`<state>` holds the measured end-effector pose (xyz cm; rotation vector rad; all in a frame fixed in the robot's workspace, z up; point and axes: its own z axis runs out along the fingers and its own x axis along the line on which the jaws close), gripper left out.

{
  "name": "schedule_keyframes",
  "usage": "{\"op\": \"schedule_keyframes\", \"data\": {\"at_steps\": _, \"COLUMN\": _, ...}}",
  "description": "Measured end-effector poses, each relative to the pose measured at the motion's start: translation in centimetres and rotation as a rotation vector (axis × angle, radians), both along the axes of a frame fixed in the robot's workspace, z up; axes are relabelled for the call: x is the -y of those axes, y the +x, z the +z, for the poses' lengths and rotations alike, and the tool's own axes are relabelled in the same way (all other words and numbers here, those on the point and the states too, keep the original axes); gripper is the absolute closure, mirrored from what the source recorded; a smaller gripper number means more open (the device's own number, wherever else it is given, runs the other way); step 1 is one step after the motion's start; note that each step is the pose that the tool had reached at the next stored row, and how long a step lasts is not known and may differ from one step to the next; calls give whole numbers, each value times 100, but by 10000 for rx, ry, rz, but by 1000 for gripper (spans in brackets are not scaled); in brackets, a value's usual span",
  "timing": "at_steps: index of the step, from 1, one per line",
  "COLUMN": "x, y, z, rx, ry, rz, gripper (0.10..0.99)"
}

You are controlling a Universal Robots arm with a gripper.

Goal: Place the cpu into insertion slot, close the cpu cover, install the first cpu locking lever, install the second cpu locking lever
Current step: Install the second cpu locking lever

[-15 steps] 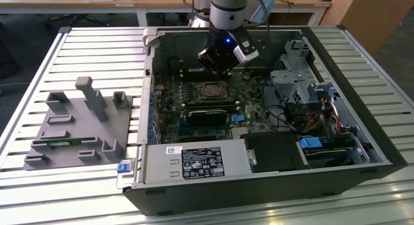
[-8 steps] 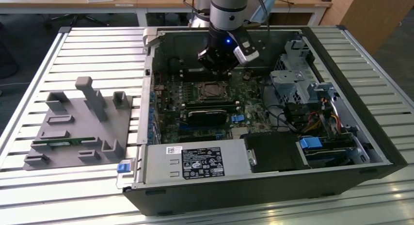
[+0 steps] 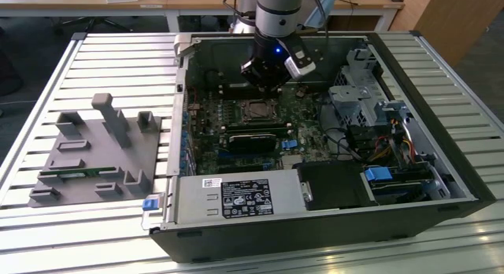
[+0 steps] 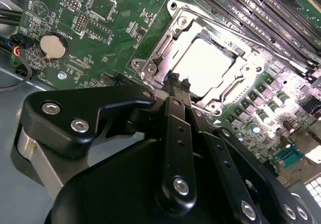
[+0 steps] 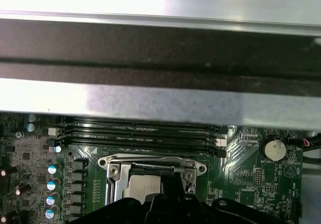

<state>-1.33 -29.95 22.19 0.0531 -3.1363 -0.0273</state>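
Above the insertion slot (image 4: 203, 66), gripper (image 4: 176, 83) with fingers pressed together, empty, tips at the cpu cover (image 4: 165, 48) edge; cpu (image 4: 205, 63) already seated inside, apparently for pushing the cover.

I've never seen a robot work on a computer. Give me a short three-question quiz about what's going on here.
1. True or false: the cpu already lies in the insertion slot.
2. Multiple choice: the gripper is nearest to (a) the coin battery, (b) the cpu cover, (c) the grey holder tray.
3. Fill in: in the exterior view, the tray sits outside the computer case, on that view's ____.

Key: 1 true; 2 b; 3 left.
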Motion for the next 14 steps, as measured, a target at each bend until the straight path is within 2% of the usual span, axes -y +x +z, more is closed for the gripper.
{"op": "schedule_keyframes", "data": {"at_steps": 5, "x": 3, "y": 0, "z": 13, "rx": -1, "ry": -1, "rz": -1, "gripper": 980}}
{"op": "schedule_keyframes", "data": {"at_steps": 10, "x": 3, "y": 0, "z": 147, "rx": -12, "ry": 0, "rz": -1, "gripper": 980}}
{"op": "schedule_keyframes", "data": {"at_steps": 14, "x": 34, "y": 0, "z": 167, "rx": -14, "ry": 0, "rz": 0, "gripper": 980}}
